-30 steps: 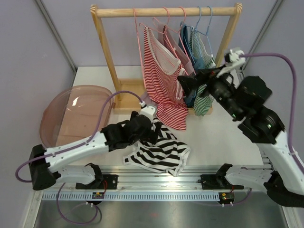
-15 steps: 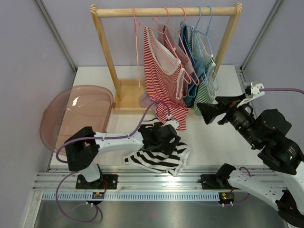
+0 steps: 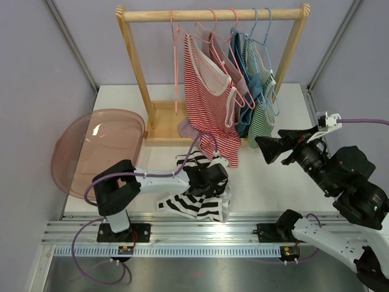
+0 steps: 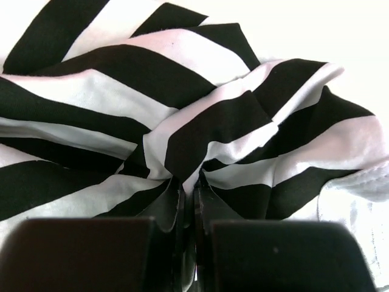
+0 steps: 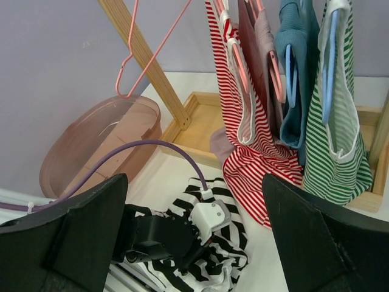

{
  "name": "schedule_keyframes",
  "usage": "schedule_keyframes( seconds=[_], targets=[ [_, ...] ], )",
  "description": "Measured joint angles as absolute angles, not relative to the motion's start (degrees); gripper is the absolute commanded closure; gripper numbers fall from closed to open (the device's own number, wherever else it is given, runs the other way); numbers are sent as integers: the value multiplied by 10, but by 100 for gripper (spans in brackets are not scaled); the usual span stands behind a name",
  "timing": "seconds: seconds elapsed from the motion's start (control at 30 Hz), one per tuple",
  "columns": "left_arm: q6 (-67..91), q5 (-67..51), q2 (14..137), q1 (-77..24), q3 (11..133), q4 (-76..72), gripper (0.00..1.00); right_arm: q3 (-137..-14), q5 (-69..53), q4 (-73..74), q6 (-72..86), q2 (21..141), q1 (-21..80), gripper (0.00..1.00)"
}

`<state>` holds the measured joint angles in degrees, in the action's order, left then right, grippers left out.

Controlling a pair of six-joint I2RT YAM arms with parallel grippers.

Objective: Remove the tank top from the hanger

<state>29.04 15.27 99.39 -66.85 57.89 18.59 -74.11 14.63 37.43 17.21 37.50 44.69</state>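
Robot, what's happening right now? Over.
Left gripper shut on black-and-white tank top, lying on table. Right gripper open, empty. Nothing blocking.

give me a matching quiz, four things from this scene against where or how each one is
1 black-and-white top
2 red striped top
3 pink tub
4 right gripper

a hanging on the rack
b open, in the air
c pinched by the left gripper, on the table
d at the table's left side

Pairs: 1-c, 2-a, 3-d, 4-b

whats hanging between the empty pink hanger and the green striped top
A red striped top, a mauve top and a blue top, clearest in the right wrist view.
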Motion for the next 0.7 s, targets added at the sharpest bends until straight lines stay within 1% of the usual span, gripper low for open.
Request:
schedule_keyframes(
  seconds=[0.1,0.2,0.43,0.7],
  targets=[
    [301,179,985,-668,582,215,100,-741,156,376,173,371,447,0],
    [315,221,942,-668,582,265,100,-741,161,376,172,369,447,1],
    [341,339,754,-651,600,378,100,-741,170,376,172,369,447,1],
    [343,422,608,-585,664,510,100,-741,176,376,169,369,447,1]
  ],
)
